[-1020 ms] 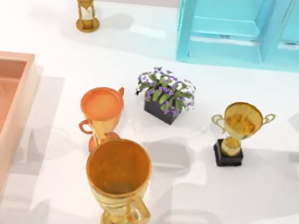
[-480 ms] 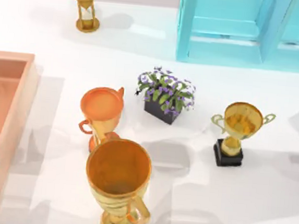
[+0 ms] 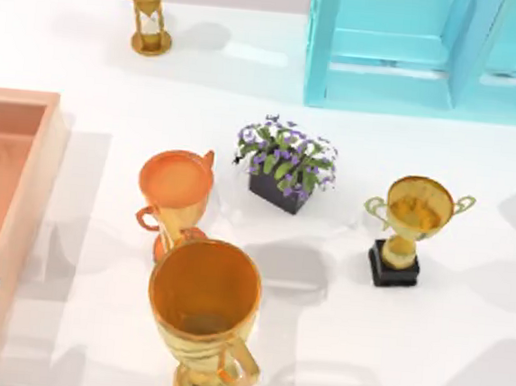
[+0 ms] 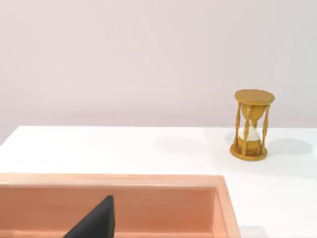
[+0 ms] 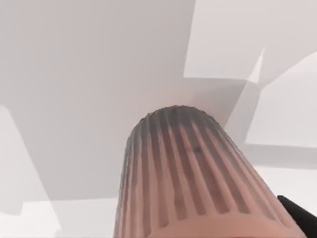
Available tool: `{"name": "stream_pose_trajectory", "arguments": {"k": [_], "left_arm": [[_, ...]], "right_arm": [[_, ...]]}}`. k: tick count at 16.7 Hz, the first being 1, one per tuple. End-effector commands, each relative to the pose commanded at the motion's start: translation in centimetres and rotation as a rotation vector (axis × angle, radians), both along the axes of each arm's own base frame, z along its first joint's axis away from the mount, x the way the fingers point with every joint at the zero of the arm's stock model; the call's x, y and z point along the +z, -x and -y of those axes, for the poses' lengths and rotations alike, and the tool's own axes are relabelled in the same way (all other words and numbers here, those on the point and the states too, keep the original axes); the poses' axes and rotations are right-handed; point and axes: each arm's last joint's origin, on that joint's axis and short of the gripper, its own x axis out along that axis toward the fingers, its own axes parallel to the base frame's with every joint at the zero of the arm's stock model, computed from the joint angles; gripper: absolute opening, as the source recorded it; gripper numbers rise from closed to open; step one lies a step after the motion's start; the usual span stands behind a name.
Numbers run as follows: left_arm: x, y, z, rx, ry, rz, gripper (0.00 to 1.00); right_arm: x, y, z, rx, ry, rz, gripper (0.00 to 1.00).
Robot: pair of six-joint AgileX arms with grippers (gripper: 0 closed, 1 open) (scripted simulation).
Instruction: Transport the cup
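White desk (image 3: pixel 461 355): a grey shadow at its near right is shifting against the earlier frames; the trophies are standing unmoved.
Salmon open tray (image 3: pixel 48 166), left: not yet receiving anything.
Ribbed salmon-pink cup (image 5: pixel 193 173): riding aloft over the desk, transport seemingly mid-way.
Right gripper (image 5: pixel 296 212): apparently grasping the cup.
Left gripper (image 4: pixel 94 223): idling over the tray; whether released or clenched, cannot tell.

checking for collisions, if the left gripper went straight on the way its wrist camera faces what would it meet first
Probably the far wall of the peach tray just ahead of the left gripper's dark tip. Beyond lies bare table, the hourglass off to one side. Depth is hard to judge.
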Motion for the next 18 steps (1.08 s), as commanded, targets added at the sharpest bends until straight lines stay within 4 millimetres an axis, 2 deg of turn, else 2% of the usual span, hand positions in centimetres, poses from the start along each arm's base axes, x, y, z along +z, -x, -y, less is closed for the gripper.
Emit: {"name": "stream_pose_trajectory", "arguments": {"k": [3, 6, 8, 12, 16, 18], "left_arm": [[0.0, 0.0, 0.0, 0.0, 0.0, 0.0, 1.0], [0.0, 0.0, 0.0, 0.0, 0.0, 0.0, 1.0], [0.0, 0.0, 0.0, 0.0, 0.0, 0.0, 1.0], [0.0, 0.0, 0.0, 0.0, 0.0, 0.0, 1.0], [0.0, 0.0, 0.0, 0.0, 0.0, 0.0, 1.0], [0.0, 0.0, 0.0, 0.0, 0.0, 0.0, 1.0]], "right_arm": [[1.2, 0.2, 4.8, -0.006, -0.022, 0.029, 0.0], [3.4, -0.8, 9.2, 0.059, 0.046, 0.125, 0.0], [5.1, -1.9, 11.3, 0.125, 0.119, 0.188, 0.0], [7.2, -3.4, 12.8, 0.222, 0.224, 0.259, 0.0], [7.4, -3.4, 12.8, 0.224, 0.23, 0.263, 0.0], [6.8, -3.5, 12.7, 0.227, 0.227, 0.261, 0.0]]}}
